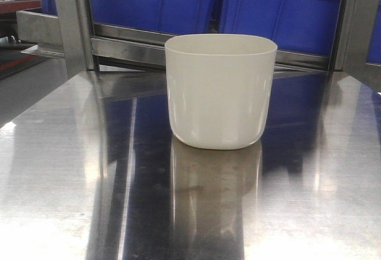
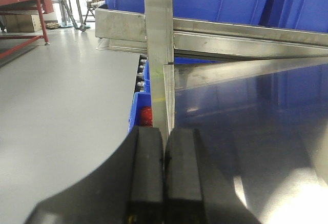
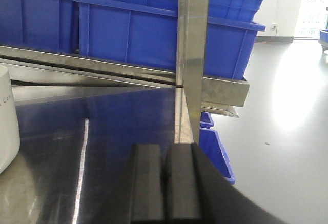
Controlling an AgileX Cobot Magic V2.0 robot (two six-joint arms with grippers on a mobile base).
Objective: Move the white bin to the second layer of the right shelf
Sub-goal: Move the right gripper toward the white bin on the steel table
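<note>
Black pads of the left tool [image 2: 164,175] were pressed together on nothing near the left edge of the steel surface [image 1: 59,182]; the right tool [image 3: 165,183], likewise closed and empty, hung near the right edge. Farther in, the white bin [image 1: 220,93] stood upright toward the far edge, midway across. Behind it, blue crates [image 1: 268,10] sat on a steel rack [image 1: 131,50]

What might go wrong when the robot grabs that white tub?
The white bin is glossy and narrows toward its base, so it may slip from a pinch. The steel tabletop looks slick; a nudge might slide the bin away. The left gripper and right gripper both sit shut near upright steel posts, so swinging arms might bump them.
</note>
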